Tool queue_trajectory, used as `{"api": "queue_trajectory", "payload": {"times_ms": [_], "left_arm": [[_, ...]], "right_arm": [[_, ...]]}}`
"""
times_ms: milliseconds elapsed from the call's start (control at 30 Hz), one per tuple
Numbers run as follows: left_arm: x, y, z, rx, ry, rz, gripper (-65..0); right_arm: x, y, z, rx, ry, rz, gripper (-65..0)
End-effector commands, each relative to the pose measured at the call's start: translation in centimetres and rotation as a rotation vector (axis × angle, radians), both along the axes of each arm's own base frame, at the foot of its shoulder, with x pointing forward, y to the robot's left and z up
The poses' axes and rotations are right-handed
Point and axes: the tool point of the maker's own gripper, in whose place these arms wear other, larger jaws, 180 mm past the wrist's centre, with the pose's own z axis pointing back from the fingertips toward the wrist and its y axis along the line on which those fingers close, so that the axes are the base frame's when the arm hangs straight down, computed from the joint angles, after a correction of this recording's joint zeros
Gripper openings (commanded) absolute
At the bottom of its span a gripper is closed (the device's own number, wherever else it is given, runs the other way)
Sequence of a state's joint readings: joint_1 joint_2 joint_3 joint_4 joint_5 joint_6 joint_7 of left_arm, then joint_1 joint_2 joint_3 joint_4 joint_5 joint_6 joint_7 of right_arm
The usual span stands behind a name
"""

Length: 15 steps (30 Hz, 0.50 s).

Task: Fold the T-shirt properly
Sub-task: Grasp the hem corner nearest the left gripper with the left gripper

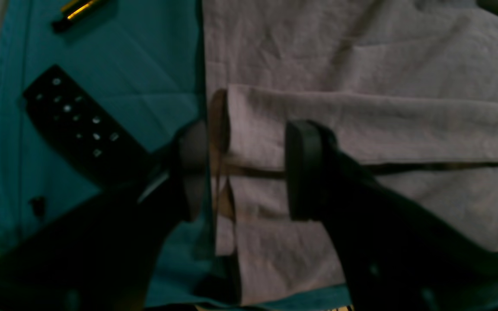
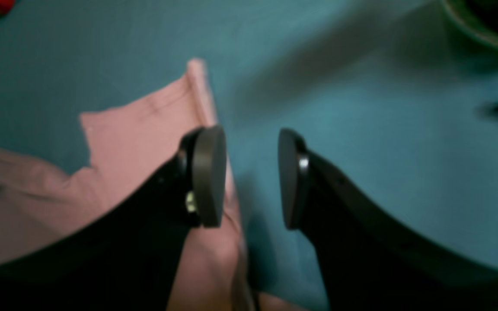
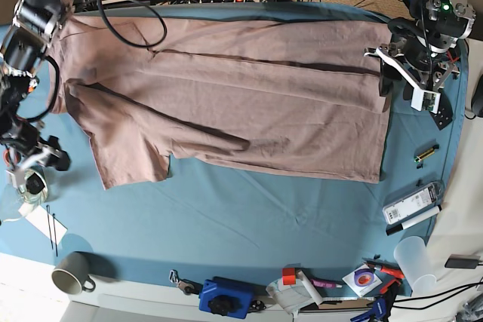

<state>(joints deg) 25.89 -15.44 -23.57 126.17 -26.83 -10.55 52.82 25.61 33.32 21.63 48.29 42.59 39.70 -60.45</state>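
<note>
The mauve-tan T-shirt [image 3: 226,88] lies flat across the teal table cloth [image 3: 249,216], with its far long side folded over. One sleeve [image 3: 124,141] spreads at the front left. My left gripper [image 1: 249,170] is open at the shirt's hem end. One finger [image 1: 193,168] is at the folded edge and the other [image 1: 303,168] is over the cloth layers. It also shows in the base view [image 3: 386,81]. My right gripper [image 2: 249,177] is open and empty. One finger [image 2: 208,177] is over the sleeve [image 2: 136,129] and the other is over bare table cloth.
A black perforated plate [image 1: 71,121] and a gold-black pen [image 1: 80,8] lie beside the hem. A glass jar [image 3: 30,182] stands at the left edge. A mug [image 3: 72,273], a blue tool [image 3: 223,297], a white box [image 3: 411,203] and a plastic cup [image 3: 417,262] line the front and right edges.
</note>
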Motion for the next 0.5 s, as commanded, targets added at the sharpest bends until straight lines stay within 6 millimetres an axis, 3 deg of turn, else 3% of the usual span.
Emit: {"api": "queue_trajectory", "payload": {"times_ms": [0,233,467], "left_arm": [[0.5,0.0,1.1,0.004,-0.043,-0.009,-35.4],[0.6,0.0,1.1,0.004,-0.047,-0.009,-35.4],[0.8,0.0,1.4,0.003,-0.065,-0.009,-35.4]], "right_arm": [[1.7,-0.5,2.2,-0.01,-0.068,-0.002,-43.8],[3.4,3.9,-2.3,-0.06,0.029,0.082,-43.8],[3.6,7.0,-4.6,-0.05,0.081,0.101,-43.8]]}}
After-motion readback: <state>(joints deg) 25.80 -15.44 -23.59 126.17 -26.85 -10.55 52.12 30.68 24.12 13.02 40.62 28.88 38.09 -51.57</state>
